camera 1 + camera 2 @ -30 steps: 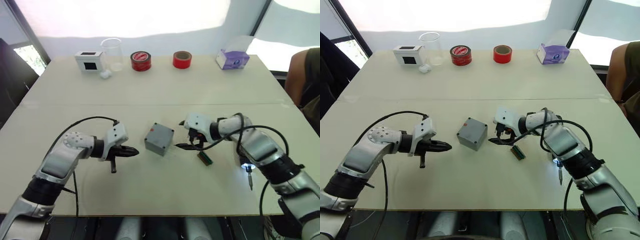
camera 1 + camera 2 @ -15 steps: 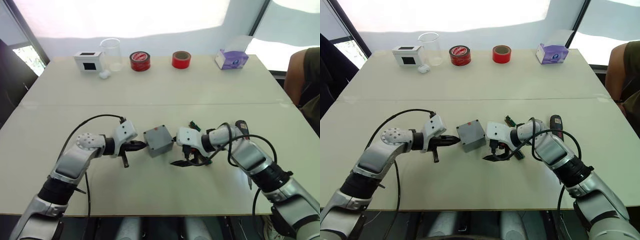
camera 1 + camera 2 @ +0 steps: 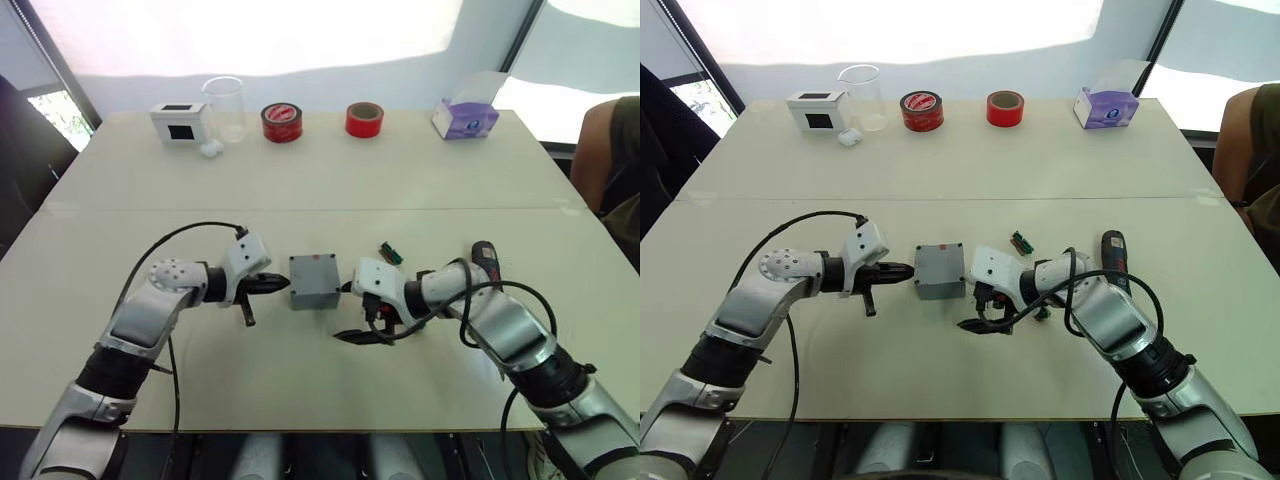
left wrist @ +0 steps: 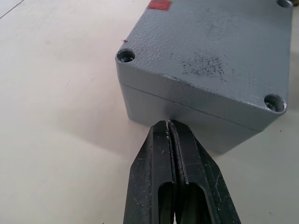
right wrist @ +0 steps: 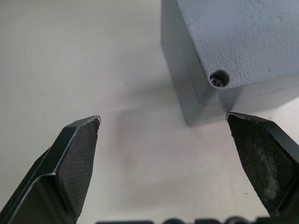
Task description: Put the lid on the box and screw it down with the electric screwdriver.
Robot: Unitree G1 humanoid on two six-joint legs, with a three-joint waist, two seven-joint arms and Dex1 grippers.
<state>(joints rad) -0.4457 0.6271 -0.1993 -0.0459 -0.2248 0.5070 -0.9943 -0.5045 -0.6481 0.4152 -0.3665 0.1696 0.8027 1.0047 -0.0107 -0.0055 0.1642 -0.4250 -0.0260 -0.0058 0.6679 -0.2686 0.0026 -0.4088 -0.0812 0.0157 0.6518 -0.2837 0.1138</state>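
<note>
Left wrist view: left end effector, fingers pressed together, tips touching the box side; right wrist view: right end effector spread apart beside it.

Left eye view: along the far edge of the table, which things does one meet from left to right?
White box with black window → clear beaker → red tape roll with black label → plain red tape roll → purple tissue box.

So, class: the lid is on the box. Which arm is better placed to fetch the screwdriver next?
Right. The screwdriver lies on the table beside the right arm, and the right pincer is open. The left pincer is shut, its tips at the left side of the box.
</note>
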